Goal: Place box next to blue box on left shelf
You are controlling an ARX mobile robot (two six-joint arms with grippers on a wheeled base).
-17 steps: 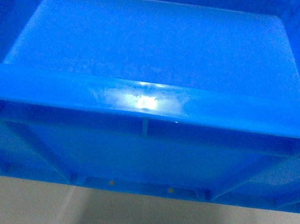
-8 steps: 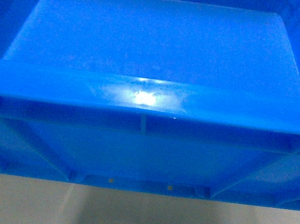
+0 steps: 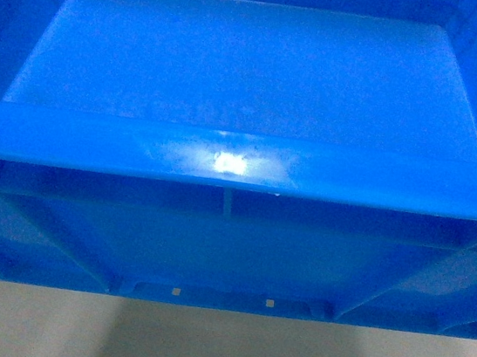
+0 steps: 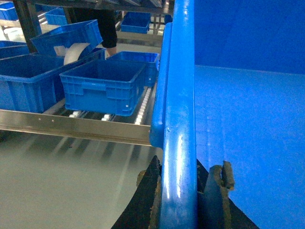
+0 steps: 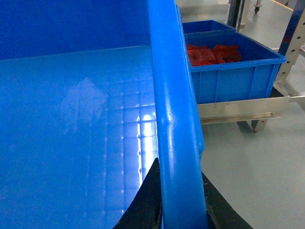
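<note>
The box (image 3: 241, 157), a big open-topped blue crate, fills the head view, with pale floor below its ribbed near wall. My left gripper (image 4: 182, 193) is shut on its left rim (image 4: 178, 95), one black finger outside and one inside. My right gripper (image 5: 180, 193) is shut on the right rim (image 5: 174, 95) the same way. In the left wrist view the left shelf (image 4: 143, 107) shows roller tracks behind a metal front rail (image 4: 71, 126). A smaller blue box (image 4: 105, 88) stands on it, left of the held crate's far corner.
More blue crates (image 4: 24, 83) sit on the shelf farther left and behind, and a person's dark legs (image 4: 107, 26) stand beyond it. On the right, a blue crate holding red items (image 5: 233, 71) rests on another metal rack (image 5: 238, 112). Grey floor (image 4: 62, 176) lies below.
The crate bobbed up a little in the head view and came back down; both grips are unchanged.
</note>
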